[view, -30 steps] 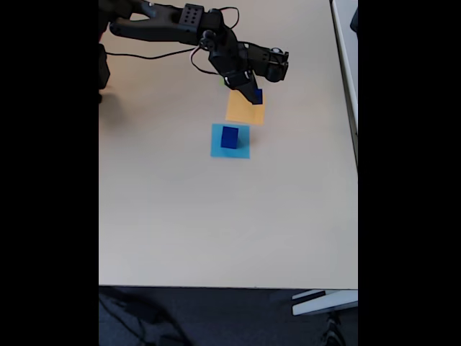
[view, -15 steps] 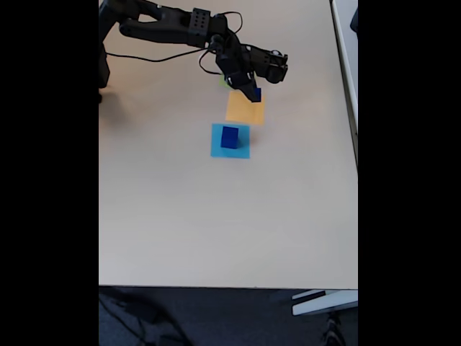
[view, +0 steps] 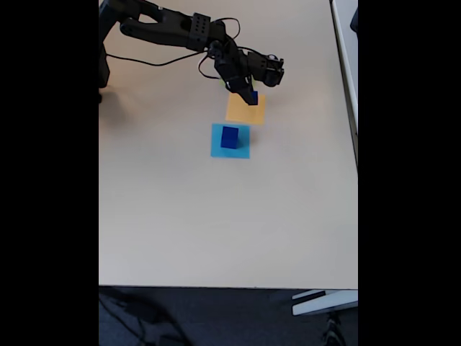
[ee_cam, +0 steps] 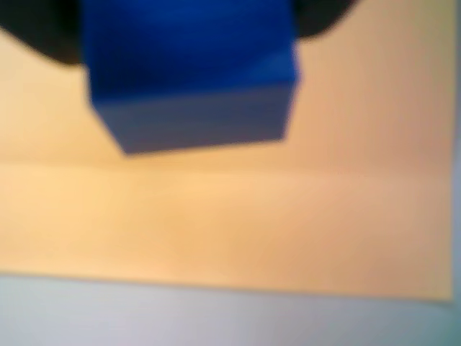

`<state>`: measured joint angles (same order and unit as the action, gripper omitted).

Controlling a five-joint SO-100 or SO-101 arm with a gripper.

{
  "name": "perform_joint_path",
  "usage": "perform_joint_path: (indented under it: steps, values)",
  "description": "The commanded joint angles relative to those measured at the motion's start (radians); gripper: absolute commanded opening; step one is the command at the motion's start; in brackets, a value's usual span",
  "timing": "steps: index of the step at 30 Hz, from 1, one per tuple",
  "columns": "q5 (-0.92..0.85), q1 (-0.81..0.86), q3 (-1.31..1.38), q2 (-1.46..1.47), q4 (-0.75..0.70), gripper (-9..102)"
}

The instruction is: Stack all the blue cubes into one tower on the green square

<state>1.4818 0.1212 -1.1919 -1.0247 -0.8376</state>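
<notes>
On the table [view: 180,216], two blue cubes [view: 230,137]

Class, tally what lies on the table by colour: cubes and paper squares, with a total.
Dark-blue cubes: 2, one in the jaws, one on the light-blue square
Orange squares: 1
Light-blue squares: 1
Green squares: 1, a sliver by the arm
Total: 5

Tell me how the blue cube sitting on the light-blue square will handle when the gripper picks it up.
The blue cube looks solid and flat-faced, so probably rigid and unlikely to roll. Its small size suggests it is light. The thin light-blue square beneath may shift if the cube is dragged.
</notes>
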Motion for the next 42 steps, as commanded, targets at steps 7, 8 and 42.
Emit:
perform_joint_path:
  steps: [7,8,42]
  values:
    - [0.043,-0.015,0.003,-0.003,0.006,5]
    - [0.048,-0.015,0.003,0.0,0.006,5]
    - [-0.005,-0.005,0.109,0.048,-0.1,14]
